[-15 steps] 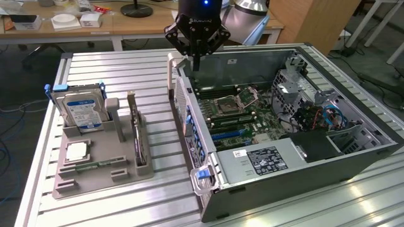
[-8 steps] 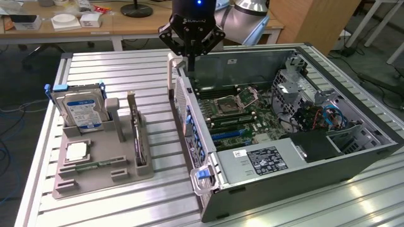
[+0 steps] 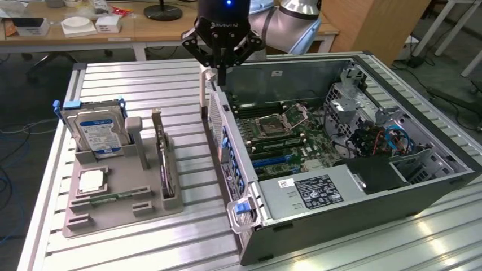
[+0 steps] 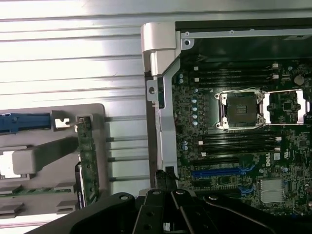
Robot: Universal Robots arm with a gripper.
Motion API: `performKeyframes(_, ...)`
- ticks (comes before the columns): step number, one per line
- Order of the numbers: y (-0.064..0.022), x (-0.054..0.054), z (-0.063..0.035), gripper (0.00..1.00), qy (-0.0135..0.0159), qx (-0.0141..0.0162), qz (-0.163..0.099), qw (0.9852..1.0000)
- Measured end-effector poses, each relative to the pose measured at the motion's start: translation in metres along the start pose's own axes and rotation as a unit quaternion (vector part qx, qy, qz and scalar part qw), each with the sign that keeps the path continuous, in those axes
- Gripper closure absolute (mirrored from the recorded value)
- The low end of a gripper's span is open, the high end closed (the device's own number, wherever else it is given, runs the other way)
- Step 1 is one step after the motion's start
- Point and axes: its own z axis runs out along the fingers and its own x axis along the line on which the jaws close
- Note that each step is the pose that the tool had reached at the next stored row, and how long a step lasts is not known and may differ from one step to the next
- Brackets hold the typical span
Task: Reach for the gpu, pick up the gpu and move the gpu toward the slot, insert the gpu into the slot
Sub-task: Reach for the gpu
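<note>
**A:** Where is the thin dark rectangular gpu card (image 3: pixel 162 153)?

**B:** It stands on edge in the grey plastic holder (image 3: pixel 113 212) on the ribbed aluminium worktop (image 3: pixel 135 84), near the blue-labelled silver hard drive (image 3: pixel 98 132). The black gripper (image 3: pixel 219 70) hangs over the wall of the open grey computer case (image 3: pixel 421 197) that faces the holder, well apart from the card. Its fingers look drawn together with nothing between them.

**A:** How will it handle?

**B:** Light and stiff, I judge, but fragile, with bare components and a thin edge. Take it across the flat faces near the middle of the upper edge, squarely, so it neither tilts nor twists.
</note>
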Motion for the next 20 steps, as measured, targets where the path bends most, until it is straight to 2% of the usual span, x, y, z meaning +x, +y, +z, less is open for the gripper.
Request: performKeyframes(20,-0.0023,0.03,-0.0008,0.9,-0.0001,0.0,0.0,1.0)
